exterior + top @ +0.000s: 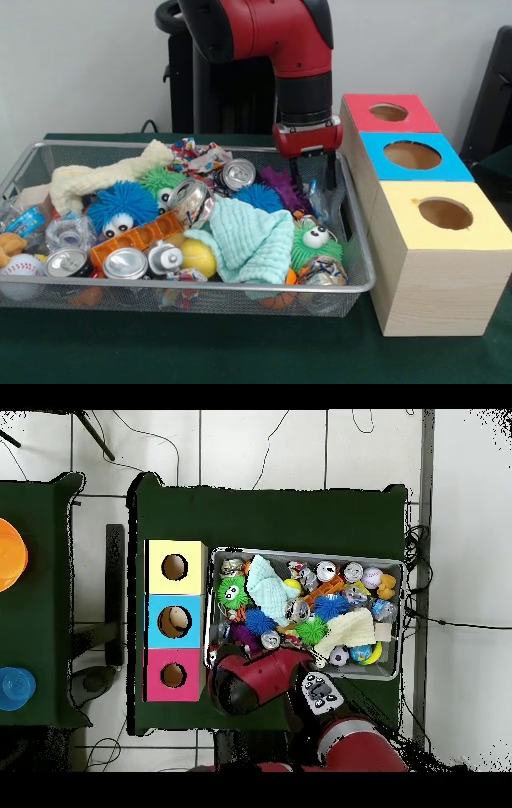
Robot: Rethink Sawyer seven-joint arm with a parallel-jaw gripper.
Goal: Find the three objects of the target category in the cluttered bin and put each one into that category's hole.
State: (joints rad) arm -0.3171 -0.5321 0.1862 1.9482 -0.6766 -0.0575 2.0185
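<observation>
- Nearest to me stands the red-topped box, on the green counter (200,352), with the blue-topped box (412,156) behind it and the yellow-topped box beyond that
- Just beside the boxes is the wire bin (200,286), heaped with cans, fuzzy googly-eyed balls, a mint cloth (252,240) and a baseball (22,266)
- The hand (310,172) hangs low over the bin's near corner next to the boxes, its two dark fingers pointing down, set a little apart and empty
- A crinkly clear bottle with a blue label (318,200) seems to lie right under the hand; another bottle (28,220) sits at the bin's opposite end, and something pale shows inside the blue box's hole (176,620) from above
- My guess is the search-and-grasp step is in hand, with a bottle about to be picked
- Next the hand would need to drop straight down, close gently on the dented plastic, lift clear of the rim and carry it sideways to the blue box's hole
</observation>
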